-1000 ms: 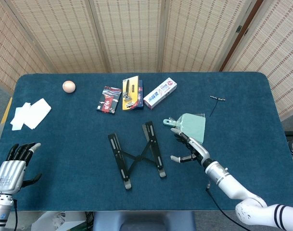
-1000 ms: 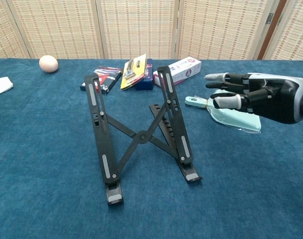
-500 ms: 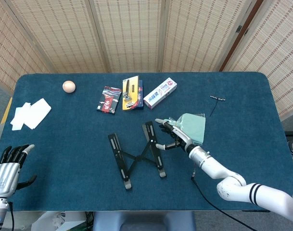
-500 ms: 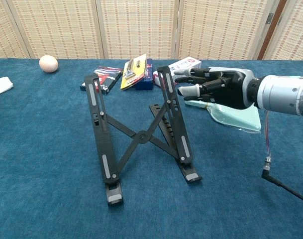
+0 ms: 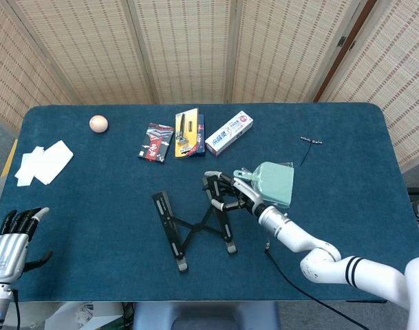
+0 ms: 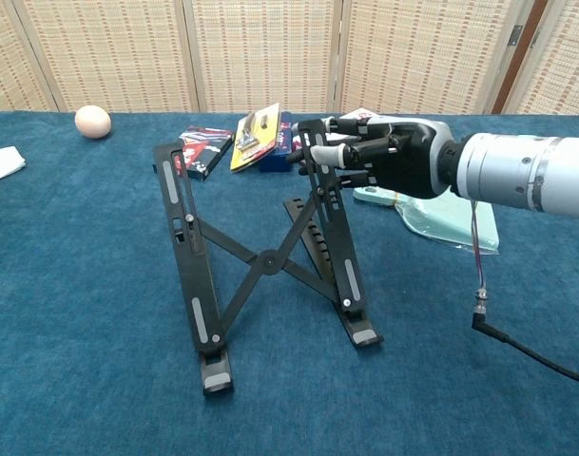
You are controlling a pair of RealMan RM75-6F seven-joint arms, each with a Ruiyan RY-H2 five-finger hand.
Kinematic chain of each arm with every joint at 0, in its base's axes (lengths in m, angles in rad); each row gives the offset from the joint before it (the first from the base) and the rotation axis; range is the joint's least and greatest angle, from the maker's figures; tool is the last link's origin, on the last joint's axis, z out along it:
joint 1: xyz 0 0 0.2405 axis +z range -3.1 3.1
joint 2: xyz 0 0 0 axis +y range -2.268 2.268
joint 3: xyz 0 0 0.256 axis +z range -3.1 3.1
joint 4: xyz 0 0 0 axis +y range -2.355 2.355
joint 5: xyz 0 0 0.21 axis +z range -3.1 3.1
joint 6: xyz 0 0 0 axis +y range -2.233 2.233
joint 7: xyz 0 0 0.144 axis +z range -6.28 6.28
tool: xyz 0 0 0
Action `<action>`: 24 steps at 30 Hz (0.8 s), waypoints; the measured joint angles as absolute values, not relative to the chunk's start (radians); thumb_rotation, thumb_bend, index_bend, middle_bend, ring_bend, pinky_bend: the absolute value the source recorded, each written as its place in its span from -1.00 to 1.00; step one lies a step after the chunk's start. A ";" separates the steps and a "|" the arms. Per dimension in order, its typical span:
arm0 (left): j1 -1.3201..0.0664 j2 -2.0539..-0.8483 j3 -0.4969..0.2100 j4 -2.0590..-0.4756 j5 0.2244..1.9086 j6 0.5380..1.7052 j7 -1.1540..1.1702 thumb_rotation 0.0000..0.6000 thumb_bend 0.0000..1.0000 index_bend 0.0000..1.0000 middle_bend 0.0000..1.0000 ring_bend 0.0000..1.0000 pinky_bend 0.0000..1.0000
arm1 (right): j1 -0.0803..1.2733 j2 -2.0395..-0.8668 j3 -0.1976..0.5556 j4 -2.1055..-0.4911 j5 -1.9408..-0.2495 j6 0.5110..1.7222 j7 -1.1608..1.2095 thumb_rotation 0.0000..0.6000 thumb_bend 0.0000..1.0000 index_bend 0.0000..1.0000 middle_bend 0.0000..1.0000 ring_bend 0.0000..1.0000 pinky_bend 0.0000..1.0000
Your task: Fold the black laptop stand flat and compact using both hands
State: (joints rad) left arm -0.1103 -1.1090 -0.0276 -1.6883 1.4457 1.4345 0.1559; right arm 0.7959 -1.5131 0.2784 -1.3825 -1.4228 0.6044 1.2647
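black laptop stand (image 6: pixel 260 261) sits unfolded mid-table on the blue cloth, two slotted rails raised and joined by an x-shaped cross brace, rubber feet toward the near edge. right hand (image 6: pixel 379 157) is at the top of the right rail; its fingers (image 6: pixel 319 154) wrap around the rail's upper end, so it grips the stand. in the head view the same hand (image 5: pixel 233 192) covers the far end of that rail.

left hand (image 5: pixel 11 237) is well apart from the stand, at the near left corner of the table (image 5: pixel 92 227), fingers spread and empty, touching nothing.

just beside the right hand, on its far right side, lies a pale green dustpan (image 5: pixel 274 182) with a handle, in clear plastic wrap. a thin black cable (image 6: pixel 527 347) hangs from the right forearm onto the cloth.

along the far side of the table: an egg (image 5: pixel 98 123), a dark red-and-black packet (image 5: pixel 155 141), a yellow-backed blister pack (image 5: pixel 186 133) lying on a dark blue box, a white toothpaste box (image 5: pixel 230 133). white paper sheets (image 5: pixel 44 163) at the left edge. a small thin t-shaped tool (image 5: pixel 309 141) far right. woven folding screens behind.
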 measured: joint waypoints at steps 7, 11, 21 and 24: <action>-0.110 -1.107 -0.029 -1.693 1.453 1.439 0.156 1.00 -0.65 -0.76 -0.73 -0.78 -0.93 | 0.773 -1.444 0.227 -1.478 -1.530 0.683 1.336 1.00 -0.41 -0.58 -0.23 -0.43 -0.24; -0.112 -1.109 -0.029 -1.694 1.455 1.437 0.158 1.00 -0.65 -0.76 -0.73 -0.78 -0.93 | 0.758 -1.378 0.175 -1.557 -1.614 0.753 1.359 1.00 -0.41 -0.58 -0.24 -0.43 -0.23; -0.123 -1.117 -0.029 -1.688 1.458 1.420 0.162 1.00 -0.65 -0.76 -0.73 -0.78 -0.93 | 0.701 -1.239 0.023 -1.716 -1.753 0.935 1.267 1.00 -0.41 -0.58 -0.30 -0.43 -0.26; -0.128 -1.119 -0.030 -1.687 1.462 1.415 0.162 1.00 -0.65 -0.76 -0.73 -0.78 -0.93 | 0.683 -1.216 -0.008 -1.749 -1.759 0.967 1.230 1.00 -0.41 -0.58 -0.31 -0.44 -0.27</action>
State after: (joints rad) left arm -0.1284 -1.1191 -0.0296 -1.6872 1.4617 1.4147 0.1619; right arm 0.6834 -1.2163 -0.0085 -1.7488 -1.7592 0.9669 1.2305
